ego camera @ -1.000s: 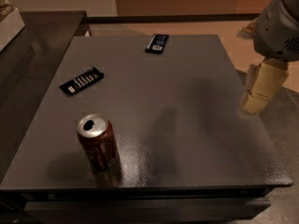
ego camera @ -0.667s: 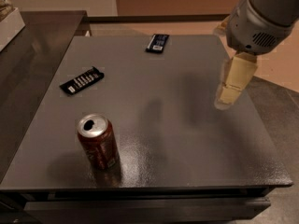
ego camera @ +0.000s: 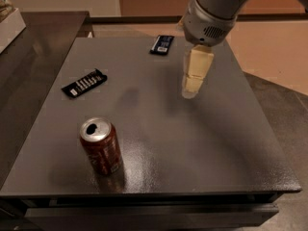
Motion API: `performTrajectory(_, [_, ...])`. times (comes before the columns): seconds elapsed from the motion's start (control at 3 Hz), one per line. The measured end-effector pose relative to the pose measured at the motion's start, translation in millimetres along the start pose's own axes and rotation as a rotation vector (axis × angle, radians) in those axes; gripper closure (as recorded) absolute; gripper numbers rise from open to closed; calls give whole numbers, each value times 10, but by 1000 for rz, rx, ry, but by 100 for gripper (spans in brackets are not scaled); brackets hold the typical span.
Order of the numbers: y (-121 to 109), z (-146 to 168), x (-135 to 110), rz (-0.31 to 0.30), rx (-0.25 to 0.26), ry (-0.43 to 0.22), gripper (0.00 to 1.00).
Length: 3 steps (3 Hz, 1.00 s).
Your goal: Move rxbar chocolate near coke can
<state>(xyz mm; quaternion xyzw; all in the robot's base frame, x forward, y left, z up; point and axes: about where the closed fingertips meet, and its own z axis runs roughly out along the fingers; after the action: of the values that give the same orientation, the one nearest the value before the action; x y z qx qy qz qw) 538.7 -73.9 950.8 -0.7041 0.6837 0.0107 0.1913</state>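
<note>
The rxbar chocolate, a flat black bar with a row of white lettering, lies on the left part of the dark table. The coke can, red-brown with a silver top, stands upright near the table's front left, below the bar and apart from it. My gripper hangs above the table's middle right, pale fingers pointing down, well to the right of the bar and the can. It holds nothing that I can see.
A second black bar with a bluish-white label patch lies near the table's far edge, just left of my arm. A dark counter runs along the left side. Tan floor shows at the back right.
My arm and gripper have moved left, from beyond the table's right edge to above its middle right. The bar, the can and the other bar have not moved.
</note>
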Motion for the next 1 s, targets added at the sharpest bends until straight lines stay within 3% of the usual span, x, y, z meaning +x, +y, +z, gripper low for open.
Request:
performTrajectory(0.33, [-195, 177, -349, -94, -10, 5, 0])
performTrajectory(1.0, [-368, 623, -972, -301, -30, 72, 0])
